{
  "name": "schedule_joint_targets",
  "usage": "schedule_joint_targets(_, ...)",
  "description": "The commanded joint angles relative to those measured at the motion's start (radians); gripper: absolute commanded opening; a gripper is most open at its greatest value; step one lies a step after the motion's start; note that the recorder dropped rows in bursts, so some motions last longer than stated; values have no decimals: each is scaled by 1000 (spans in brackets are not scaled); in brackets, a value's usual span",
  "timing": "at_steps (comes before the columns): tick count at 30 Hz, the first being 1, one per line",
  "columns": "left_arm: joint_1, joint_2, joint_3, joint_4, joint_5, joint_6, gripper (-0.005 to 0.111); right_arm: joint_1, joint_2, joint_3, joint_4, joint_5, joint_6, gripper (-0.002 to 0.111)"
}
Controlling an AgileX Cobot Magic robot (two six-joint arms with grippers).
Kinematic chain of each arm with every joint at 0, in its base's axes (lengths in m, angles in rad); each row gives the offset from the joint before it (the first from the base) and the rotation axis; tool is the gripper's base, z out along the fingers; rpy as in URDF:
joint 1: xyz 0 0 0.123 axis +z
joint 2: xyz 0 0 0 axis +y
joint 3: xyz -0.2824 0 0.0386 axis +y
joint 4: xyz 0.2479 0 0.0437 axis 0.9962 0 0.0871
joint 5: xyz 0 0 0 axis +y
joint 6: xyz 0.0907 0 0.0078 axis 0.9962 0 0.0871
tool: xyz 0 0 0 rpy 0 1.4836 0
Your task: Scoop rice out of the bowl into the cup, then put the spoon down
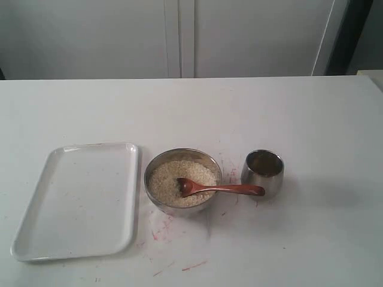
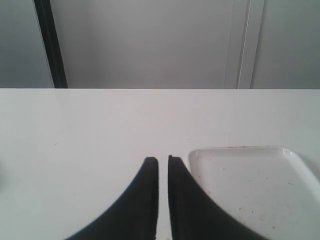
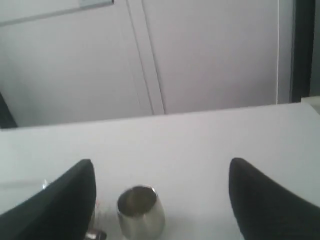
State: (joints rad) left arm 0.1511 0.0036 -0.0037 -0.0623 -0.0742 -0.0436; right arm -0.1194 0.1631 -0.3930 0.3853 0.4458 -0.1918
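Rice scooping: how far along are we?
Nothing looks done yet: the spoon lies untouched, scoop in the rice in the bowl, handle over the rim toward the cup. Nothing is in hand: right tool open, left tool shut, both empty. Left: grasp the spoon, scoop, pour, set it down.

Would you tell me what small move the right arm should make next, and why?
Probably lower the open right gripper onto the handle of the spoon and close. It lies untouched with its scoop in the rice, handle over the rim of the bowl toward the cup, on that gripper's side.
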Motion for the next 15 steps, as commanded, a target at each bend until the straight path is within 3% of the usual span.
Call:
schedule_joint_targets(1,-3,-4,4,-5,-4,-5,14,0,188,-177,-72,254,-26,70)
schedule_joint_targets(8,-3,-4,4,-5,-4,-5,14,0,549,-381,-22,595,-2,70)
schedule_joint_targets(15,-3,-4,4,-5,-4,-5,14,0,686,-387,52,640,36,70)
